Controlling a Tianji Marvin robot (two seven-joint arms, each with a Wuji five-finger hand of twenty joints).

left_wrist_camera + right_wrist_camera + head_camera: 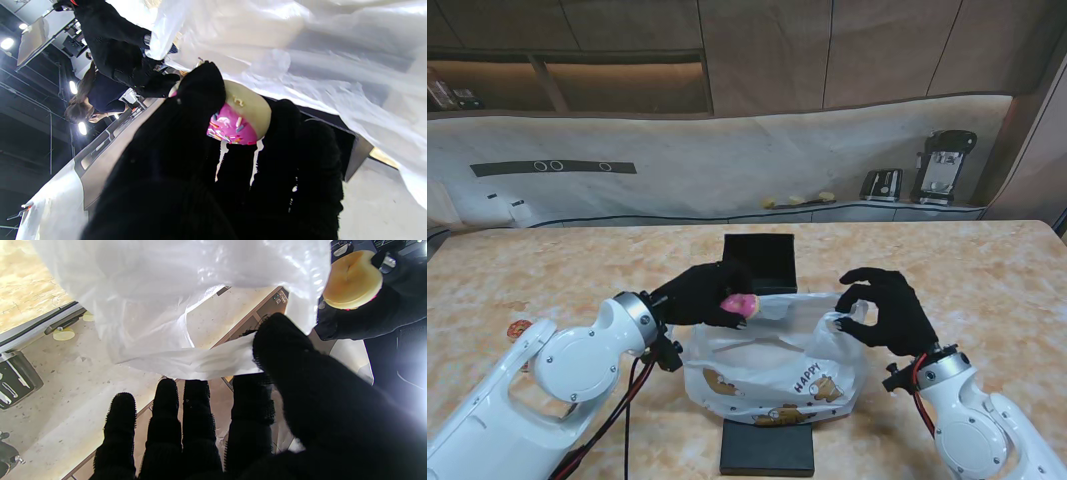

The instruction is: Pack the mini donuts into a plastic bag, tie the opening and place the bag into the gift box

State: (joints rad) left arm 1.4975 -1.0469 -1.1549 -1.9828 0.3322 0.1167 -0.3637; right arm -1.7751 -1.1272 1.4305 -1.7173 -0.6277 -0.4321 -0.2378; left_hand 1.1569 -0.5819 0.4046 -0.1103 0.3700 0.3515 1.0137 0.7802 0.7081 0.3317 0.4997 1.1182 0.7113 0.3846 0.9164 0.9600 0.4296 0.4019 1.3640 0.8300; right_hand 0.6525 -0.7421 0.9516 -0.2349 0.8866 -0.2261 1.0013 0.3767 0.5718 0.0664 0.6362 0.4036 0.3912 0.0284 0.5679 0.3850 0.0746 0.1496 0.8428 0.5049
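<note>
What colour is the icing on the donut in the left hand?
Pink icing with coloured sprinkles on the donut held by the left hand; clearest in the left wrist view.

One pink donut (739, 304), one plastic bag (772, 370), two black boxes (761, 262).

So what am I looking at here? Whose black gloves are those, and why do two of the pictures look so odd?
Those are a robot's two five-fingered hands in black covers, on white arms. One picture looks down from the robot's stand; the other two come from cameras on its wrists, so close that fingers fill them. The left hand holds a pink-iced mini donut at the mouth of a white plastic bag. The right hand pinches the bag's edge, holding it open. On the marbled table stand a black box beyond the bag and a flat black piece nearer the robot, perhaps its lid.
</note>
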